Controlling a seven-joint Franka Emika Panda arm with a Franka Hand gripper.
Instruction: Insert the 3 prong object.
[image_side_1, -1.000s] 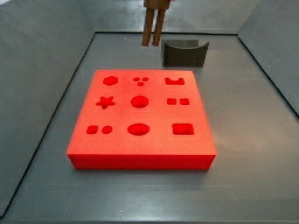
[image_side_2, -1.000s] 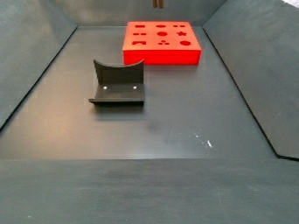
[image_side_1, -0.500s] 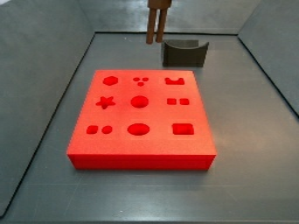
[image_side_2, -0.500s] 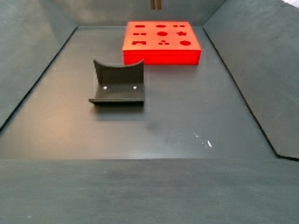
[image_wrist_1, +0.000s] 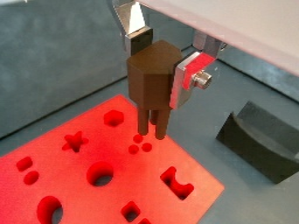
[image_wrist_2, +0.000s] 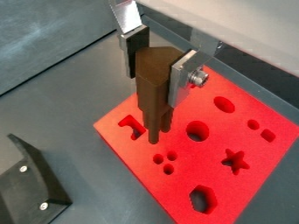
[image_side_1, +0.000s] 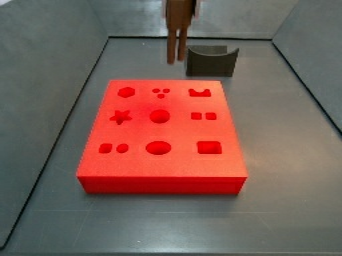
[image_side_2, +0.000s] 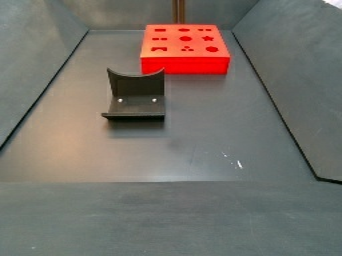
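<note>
Peg held upright above the block, prongs down.
The hand (image_wrist_1: 160, 59) clamps the slim brown three-rod peg (image_wrist_1: 152, 87) over the red block's (image_wrist_1: 70, 179) three-dot socket (image_wrist_1: 140, 145).

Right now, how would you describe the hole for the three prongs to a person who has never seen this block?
Find the red block on the grey floor. Near its edge facing the dark holder sits a triangle of three tiny round holes, below the claw holding the 3 prong object. No other cutout is a trio.
</note>
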